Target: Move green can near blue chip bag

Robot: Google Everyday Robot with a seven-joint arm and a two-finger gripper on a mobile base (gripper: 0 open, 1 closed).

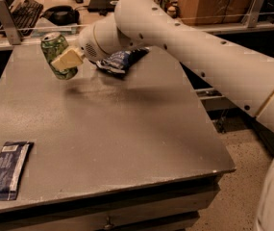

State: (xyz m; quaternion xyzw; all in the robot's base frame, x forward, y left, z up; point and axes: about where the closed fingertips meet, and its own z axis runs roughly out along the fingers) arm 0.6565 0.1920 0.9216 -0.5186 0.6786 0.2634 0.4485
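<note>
The green can [56,49], light green with dark swirls and a silver top, is held tilted above the far left part of the table. My gripper [65,60] is shut on the green can, with a cream finger across its side. The blue chip bag [119,60], dark blue and wrinkled, lies on the table just right of the can, partly hidden behind my wrist. The can hangs a short way left of the bag, off the tabletop.
A flat long blue wrapper [6,169] lies at the table's [127,129] front left corner. My white arm [208,52] reaches in from the right across the far edge. Desks with a keyboard [26,9] and cans stand behind.
</note>
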